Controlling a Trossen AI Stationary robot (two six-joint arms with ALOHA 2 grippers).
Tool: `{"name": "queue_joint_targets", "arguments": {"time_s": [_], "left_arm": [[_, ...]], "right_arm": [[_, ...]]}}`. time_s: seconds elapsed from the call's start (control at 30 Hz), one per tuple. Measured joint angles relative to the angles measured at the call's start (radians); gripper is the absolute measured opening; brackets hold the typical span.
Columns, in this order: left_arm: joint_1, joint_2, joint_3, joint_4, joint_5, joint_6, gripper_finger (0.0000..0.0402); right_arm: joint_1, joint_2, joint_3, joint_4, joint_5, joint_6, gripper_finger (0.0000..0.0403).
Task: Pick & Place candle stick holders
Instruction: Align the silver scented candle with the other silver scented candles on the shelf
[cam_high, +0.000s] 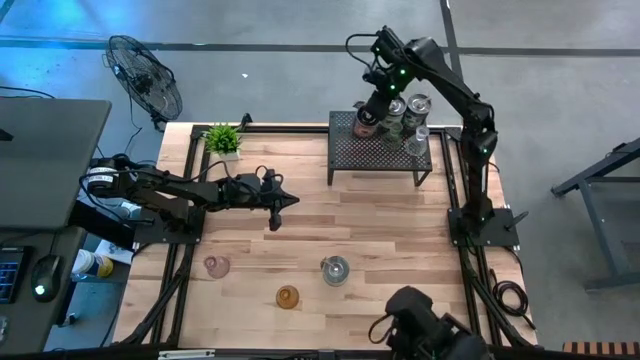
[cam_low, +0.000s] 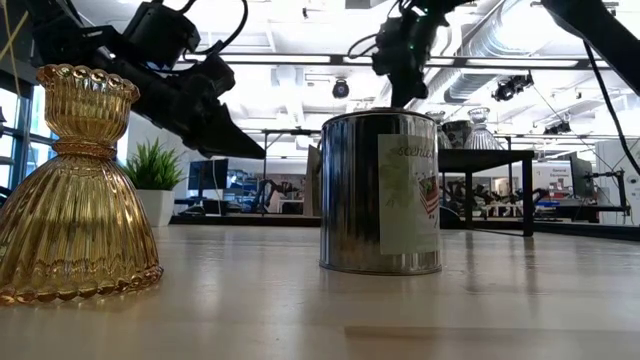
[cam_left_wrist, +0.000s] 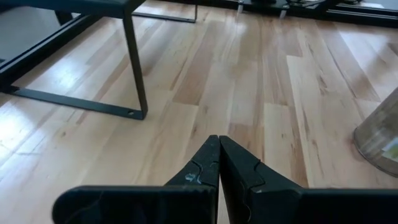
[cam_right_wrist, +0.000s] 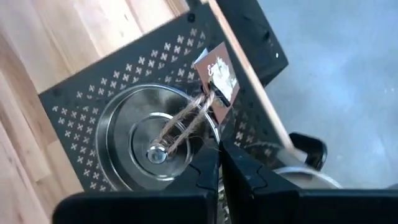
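Candle stick holders lie in two groups on the light wooden table (cam_high: 380, 230): three on the bare near half, the rest on the black perforated metal rack (cam_high: 345, 160) at the far edge.

Left to right, high view. Left gripper (cam_high: 283, 200) hangs over mid-table, its arm reaching in from the left edge; the green potted plant (cam_high: 223, 138) stands beyond that arm at the far left corner. In the left wrist view the two dark fingers (cam_left_wrist: 208, 163) meet tip to tip with nothing between them. Pink glass holder (cam_high: 216, 266) stands nearer the front edge than this gripper and to its left. Amber ribbed glass holder (cam_high: 288, 296) stands in front of the gripper, near the front edge; low view shows it upright, bell-shaped (cam_low: 75, 190). Silvery metal can-shaped holder (cam_high: 335, 269) with a printed label stands in front of the gripper and to its right, apart from the amber one; upright in the low view (cam_low: 380, 192).

Right gripper (cam_high: 372, 108) is over the rack's left part. Right wrist view: fingers (cam_right_wrist: 205, 171) pressed together, empty, directly above a round silvery lidded tin holder (cam_right_wrist: 130, 134) carrying a twine loop and a brown paper tag (cam_right_wrist: 219, 78). Contact with the twine cannot be determined. Several more glass and silvery holders (cam_high: 415, 115) cluster on the rack just right of this gripper; exact count not readable.
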Motion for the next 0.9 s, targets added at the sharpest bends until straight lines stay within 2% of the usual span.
{"name": "queue_joint_targets", "arguments": {"time_s": [0.2,0.7,0.9], "left_arm": [[0.0,0.0,0.0,0.002,0.004,-0.01,0.0001],[0.0,0.0,0.0,0.016,0.006,-0.018,0.0001],[0.0,0.0,0.0,0.015,0.006,-0.018,0.0001]], "right_arm": [[-0.001,0.0,0.002,0.036,-0.007,-0.038,0.0002],[-0.007,0.028,0.001,0.041,0.08,-0.077,0.0003],[-0.005,0.028,0.001,0.057,0.112,-0.06,0.0026]]}}
